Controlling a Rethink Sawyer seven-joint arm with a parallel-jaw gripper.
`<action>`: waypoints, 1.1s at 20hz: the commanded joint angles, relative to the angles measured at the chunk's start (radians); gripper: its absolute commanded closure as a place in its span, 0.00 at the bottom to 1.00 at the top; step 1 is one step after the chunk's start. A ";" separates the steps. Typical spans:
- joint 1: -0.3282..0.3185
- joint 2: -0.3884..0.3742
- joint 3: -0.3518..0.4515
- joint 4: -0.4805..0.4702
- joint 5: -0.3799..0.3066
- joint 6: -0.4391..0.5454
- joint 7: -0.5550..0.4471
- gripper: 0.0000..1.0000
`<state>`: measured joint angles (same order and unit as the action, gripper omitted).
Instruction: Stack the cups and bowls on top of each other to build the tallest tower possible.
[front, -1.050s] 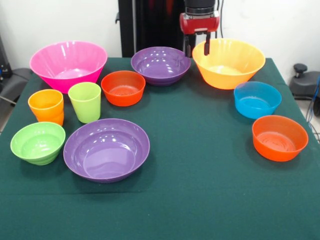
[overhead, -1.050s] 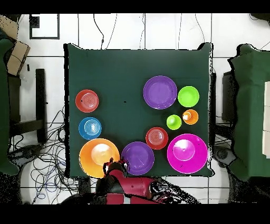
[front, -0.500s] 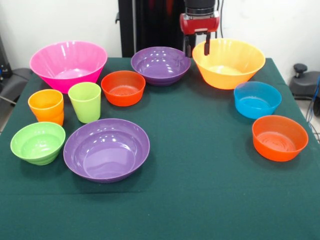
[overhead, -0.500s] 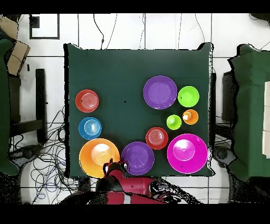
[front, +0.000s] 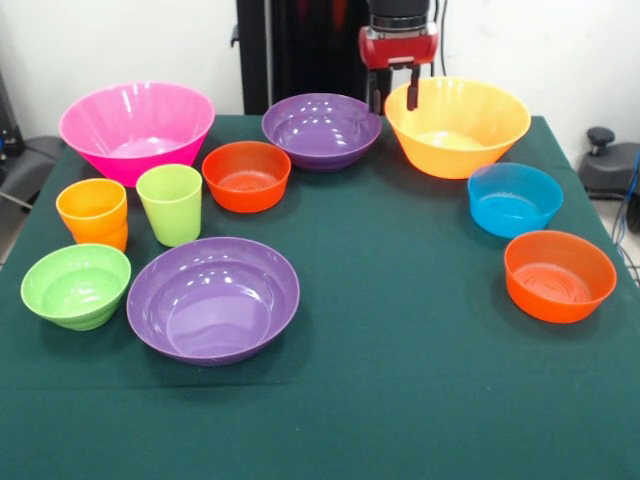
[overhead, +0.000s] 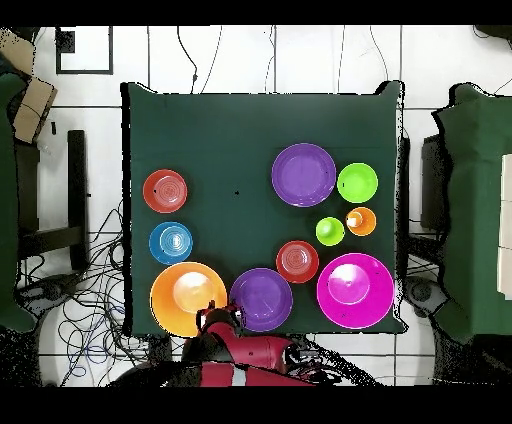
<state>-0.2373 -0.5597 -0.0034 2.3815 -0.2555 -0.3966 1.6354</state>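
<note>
The end effector (front: 394, 99) hangs at the table's back edge, its two dark fingers (front: 413, 92) parted and holding nothing. One finger hangs just inside the back-left rim of the large yellow-orange bowl (front: 458, 126), the other in the gap between that bowl and the purple bowl (front: 321, 130) beside it; whether either touches a rim cannot be told. From overhead the end effector (overhead: 212, 318) sits at the table edge between these two bowls.

No tower stands yet: every bowl and cup rests singly on the green table (front: 400, 330). Left of the back purple bowl is a small red-orange bowl (front: 246, 175), then the large pink bowl (front: 137, 129) at the back-left corner. In front of the pink bowl stand the lime-green cup (front: 170, 204) and the orange cup (front: 93, 213), close together. Nearer the front lie the small lime-green bowl (front: 76, 285) and a second wide purple bowl (front: 213, 298), nearly touching. On the right side, the blue bowl (front: 514, 198) sits just in front of the yellow-orange one, with another red-orange bowl (front: 559, 275) nearer still.

No writing or labels can be read. The table's middle and whole front strip are open cloth; the bowls crowd the back and side edges
</note>
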 joint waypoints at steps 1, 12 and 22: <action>0.028 0.002 0.027 -0.064 0.029 -0.042 0.203 0.00; 0.010 0.009 0.049 -0.072 0.007 -0.032 0.203 0.00; -0.012 0.017 0.073 -0.080 -0.011 -0.024 0.198 1.00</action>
<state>-0.2320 -0.5626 -0.0101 2.3815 -0.2555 -0.3966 1.6354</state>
